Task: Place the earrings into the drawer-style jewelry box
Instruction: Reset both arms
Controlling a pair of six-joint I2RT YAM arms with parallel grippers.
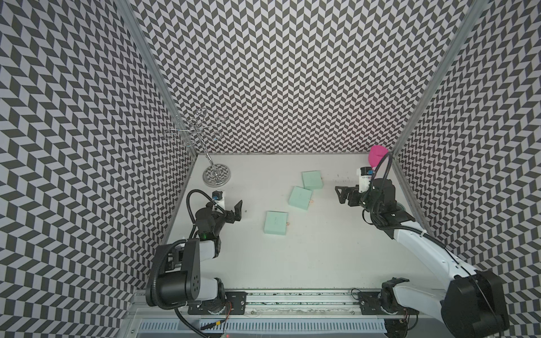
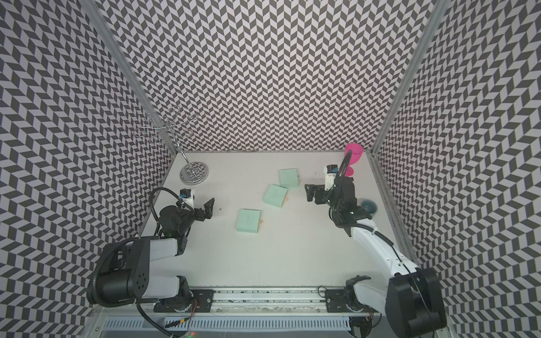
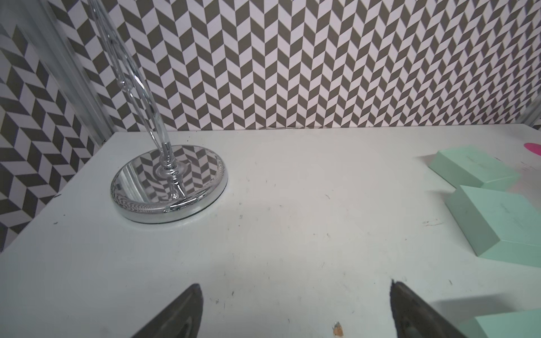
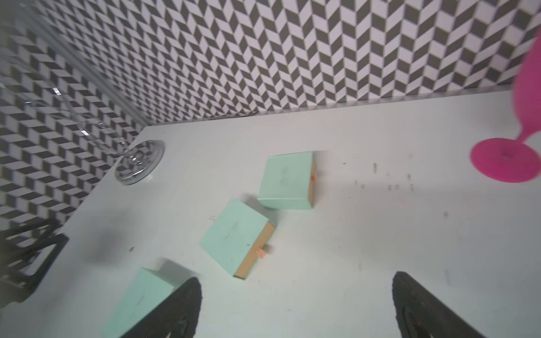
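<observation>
Three mint-green drawer-style jewelry boxes lie mid-table in both top views: far (image 1: 312, 179) (image 2: 288, 178), middle (image 1: 300, 197) (image 2: 275, 195) and near (image 1: 275, 222) (image 2: 248, 220). All drawers are pushed in, with orange pull tabs (image 4: 261, 253) showing. A tiny pale wire-like piece (image 4: 212, 218) lies beside the middle box (image 4: 234, 234); whether it is one of the earrings I cannot tell. My left gripper (image 1: 238, 210) (image 3: 295, 285) hovers open and empty, left of the near box. Right of the far box, my right gripper (image 1: 339, 195) (image 4: 295, 276) is open and empty.
A chrome jewelry stand (image 1: 216, 175) (image 3: 168, 187) rises at the back left corner. A pink goblet (image 1: 377, 155) (image 4: 505, 159) stands at the back right, and a teal round dish (image 2: 368, 204) sits behind the right arm. A small orange-silver speck (image 3: 337, 329) lies below the left gripper.
</observation>
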